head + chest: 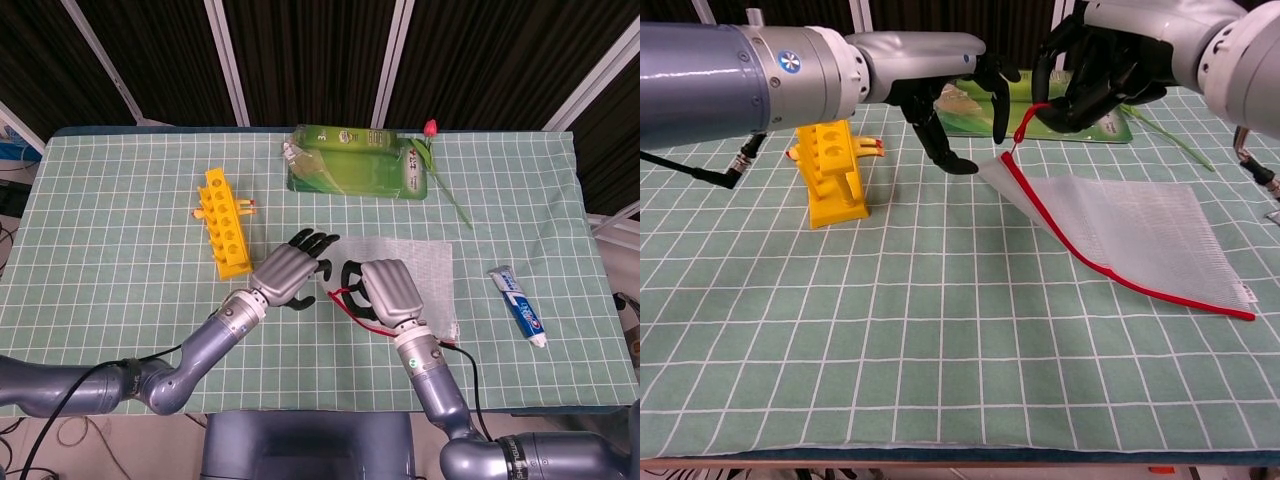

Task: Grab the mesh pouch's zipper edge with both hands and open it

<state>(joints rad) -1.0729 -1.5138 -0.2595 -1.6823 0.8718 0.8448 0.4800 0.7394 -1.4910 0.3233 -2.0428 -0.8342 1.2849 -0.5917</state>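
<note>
Right hand (1095, 70) pinches the red pull cord (1025, 120) of the mesh pouch (1120, 230), lifting the pouch's near-left corner off the bench (890, 330); the rest of the pouch lies flat, centre-right of the green grid cloth. Left hand (940, 85) hangs just beside that raised corner, fingers (998, 100) spread and curved downward, holding nothing, not clearly touching the mesh

Risks, as judged: only the cord is held, so a pull on it may drag the whole pouch across the bench instead of running the zipper if the left hand fails to pin the red zipper edge (1080, 250). Left fingers could catch loose mesh rather than the edge, or knock the lifted corner down. The two hands sit close together; a collision is possible. The cord could slip from the pinch

Chest view shows the raised corner, the zipper edge along the pouch's near side, and the cord running up into the right hand. Head view shows that between the right hand (390, 292) and left hand (287, 275), and shows the pouch's flat outline plus the yellow rack (224, 223), green package (358, 162) and toothpaste tube (519, 306) well apart from it
</note>
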